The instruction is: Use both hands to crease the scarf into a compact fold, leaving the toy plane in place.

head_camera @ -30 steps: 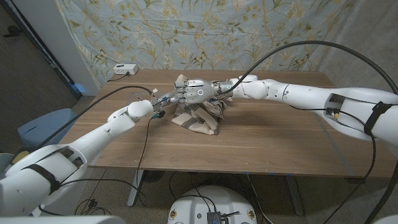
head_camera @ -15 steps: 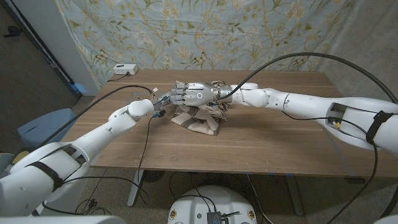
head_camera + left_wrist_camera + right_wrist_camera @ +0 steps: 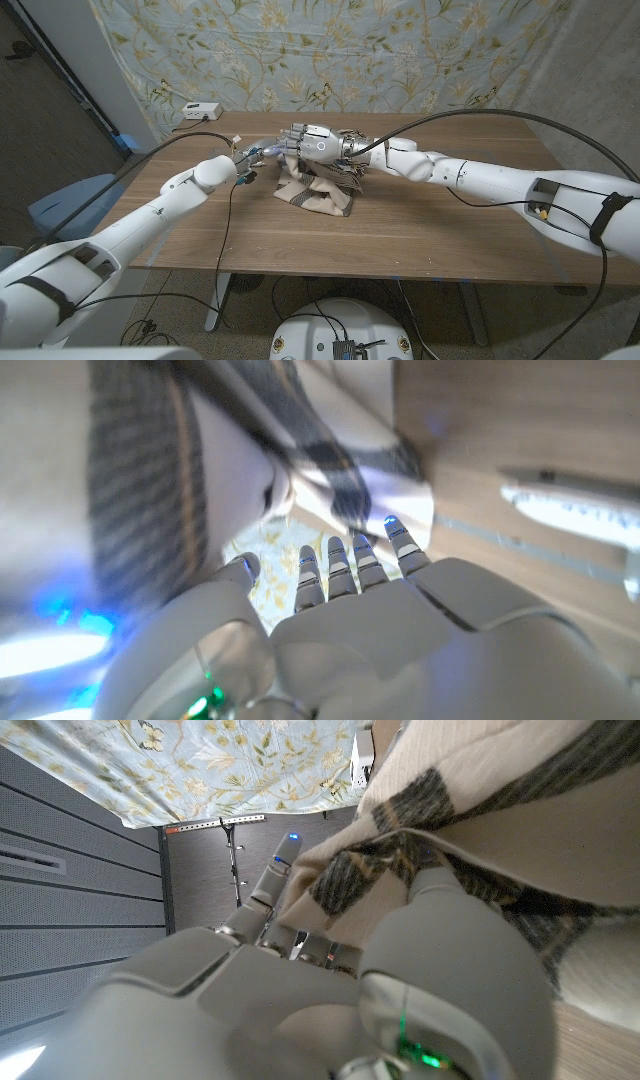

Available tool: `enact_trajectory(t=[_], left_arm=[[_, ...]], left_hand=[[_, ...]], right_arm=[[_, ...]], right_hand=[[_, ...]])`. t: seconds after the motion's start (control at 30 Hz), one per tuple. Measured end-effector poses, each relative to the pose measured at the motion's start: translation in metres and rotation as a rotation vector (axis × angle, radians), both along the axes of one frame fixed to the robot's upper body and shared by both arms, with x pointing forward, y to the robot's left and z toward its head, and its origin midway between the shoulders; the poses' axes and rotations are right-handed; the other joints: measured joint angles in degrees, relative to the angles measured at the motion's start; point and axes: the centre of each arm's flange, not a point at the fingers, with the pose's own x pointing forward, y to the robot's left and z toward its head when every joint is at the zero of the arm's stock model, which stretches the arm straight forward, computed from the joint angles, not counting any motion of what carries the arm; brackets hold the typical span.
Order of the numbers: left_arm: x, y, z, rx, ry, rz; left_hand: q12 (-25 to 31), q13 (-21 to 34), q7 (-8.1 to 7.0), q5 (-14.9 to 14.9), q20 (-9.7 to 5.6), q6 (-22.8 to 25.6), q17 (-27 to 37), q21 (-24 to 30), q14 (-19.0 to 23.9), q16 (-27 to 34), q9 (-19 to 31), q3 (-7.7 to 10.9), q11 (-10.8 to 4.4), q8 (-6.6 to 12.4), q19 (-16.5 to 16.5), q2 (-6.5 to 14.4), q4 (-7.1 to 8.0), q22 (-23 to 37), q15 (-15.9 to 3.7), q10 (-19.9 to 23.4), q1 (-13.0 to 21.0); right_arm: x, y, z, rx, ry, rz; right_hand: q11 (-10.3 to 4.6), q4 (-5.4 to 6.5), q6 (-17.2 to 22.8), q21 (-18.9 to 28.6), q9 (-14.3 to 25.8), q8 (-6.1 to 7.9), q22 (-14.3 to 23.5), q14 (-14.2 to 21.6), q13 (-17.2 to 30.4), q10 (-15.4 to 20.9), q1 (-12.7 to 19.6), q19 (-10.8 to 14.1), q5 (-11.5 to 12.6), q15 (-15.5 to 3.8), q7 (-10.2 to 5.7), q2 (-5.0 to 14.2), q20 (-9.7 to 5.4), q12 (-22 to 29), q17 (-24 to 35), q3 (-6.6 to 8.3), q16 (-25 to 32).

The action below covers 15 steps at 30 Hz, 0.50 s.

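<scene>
Worktop [image 3: 420,235]: wooden. Scarf [image 3: 318,192]: cream with dark checks, bunched at mid-worktop, far half lifted. Right hand [image 3: 312,142]: above the scarf's far edge, fingers part open around a raised fold of cloth, as seen in the right wrist view [image 3: 300,970]. Left hand [image 3: 252,155]: just beside the right hand at the scarf's left edge; fingers [image 3: 345,565] extended toward the cloth, not holding it. White box [image 3: 201,111]: far left corner.

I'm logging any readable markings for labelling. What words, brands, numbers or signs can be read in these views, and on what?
None can be read.
White box at the table's far left corner: any marking too small to read.
Scarf: check pattern, no text.
Backdrop curtain: floral print, no lettering.
</scene>
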Motion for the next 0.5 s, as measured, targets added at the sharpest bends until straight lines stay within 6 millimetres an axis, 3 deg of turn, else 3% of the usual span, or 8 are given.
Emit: enact_trajectory(t=[0.2, 0.33, 0.5], left_arm=[[-0.028, 0.016, 0.014, -0.046, -0.126, 0.089], [-0.049, 0.021, 0.021, -0.066, -0.233, 0.172], [-0.069, 0.026, 0.028, -0.098, -0.344, 0.245]], left_hand=[[0.7, 0.0, 0.29, 0.0, 0.14, 1.5, 0.1, 0.4, 2.7, 0.8, 0.0, 1.58, -0.07, 0.32, 1.1, 0.1, 0.62, 0.0, 0.15, 2.0, -0.1], [1.0, 0.0, 0.18, 0.0, 0.08, 2.8, 0.1, 0.9, 4.3, 1.2, 0.0, 2.35, -0.52, 0.32, 2.2, -0.4, 0.78, 0.1, -0.36, 3.4, -1.1], [1.4, 0.1, 0.29, -0.3, 0.11, 3.6, 0.1, 1.4, 5.5, 1.4, 0.0, 3.08, -0.54, 0.32, 3.0, -0.3, 0.67, 0.2, -0.57, 4.6, -1.7]], right_arm=[[0.006, -0.003, 0.005, 0.035, 0.002, -0.049], [0.008, -0.005, 0.010, 0.068, 0.011, -0.081], [0.011, -0.009, 0.019, 0.127, 0.029, -0.118]], right_hand=[[0.82, 2.38, -2.9, -1.2, 0.0, 0.00, 0.2, -0.8, -0.3, -1.6, -4.7, 0.0, 0.0, 0.18, 1.01, -0.30, 0.00, 0.0, 0.3, -1.44, 0.3], [1.24, 4.96, -4.9, -2.3, 0.1, 0.00, 0.2, -1.3, -0.5, -3.1, -10.2, 0.0, 0.0, 0.10, 1.81, -0.70, 0.00, 0.0, 0.7, -3.56, 0.7], [1.87, 6.72, -6.2, -2.9, 0.2, 0.00, 0.2, -1.8, -0.8, -4.1, -14.4, -0.2, 0.0, 0.19, 2.49, -0.78, 0.63, 0.0, 0.8, -5.32, 0.9]])
